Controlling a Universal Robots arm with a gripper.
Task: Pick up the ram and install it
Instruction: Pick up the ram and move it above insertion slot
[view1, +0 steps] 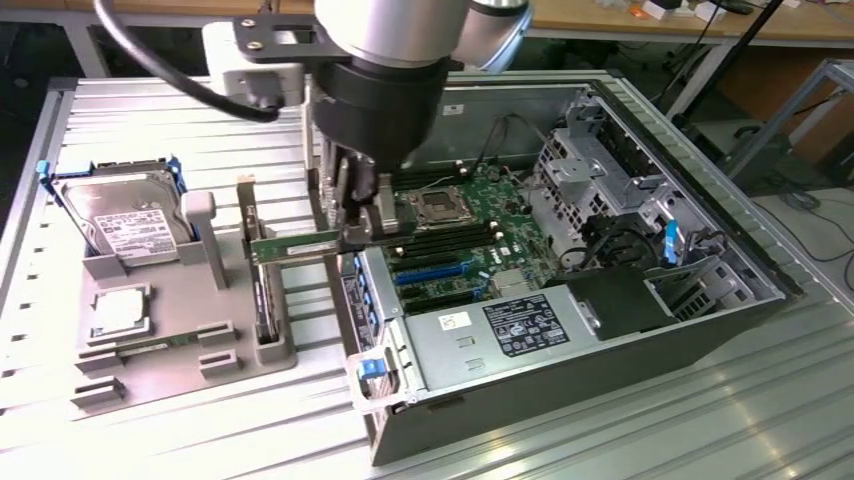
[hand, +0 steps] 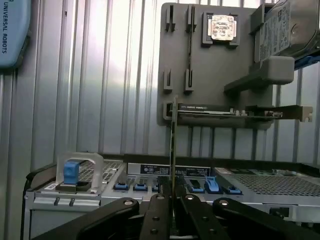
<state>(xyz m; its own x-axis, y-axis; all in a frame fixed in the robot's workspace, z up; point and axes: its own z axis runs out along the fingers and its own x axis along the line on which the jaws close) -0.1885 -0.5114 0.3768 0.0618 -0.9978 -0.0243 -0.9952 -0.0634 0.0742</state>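
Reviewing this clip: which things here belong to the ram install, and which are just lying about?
Job: ram, gripped in the jaws; motherboard; open case.
Lying about: hard drive, expansion card, CPU, second ram stick, all on the grey tray.
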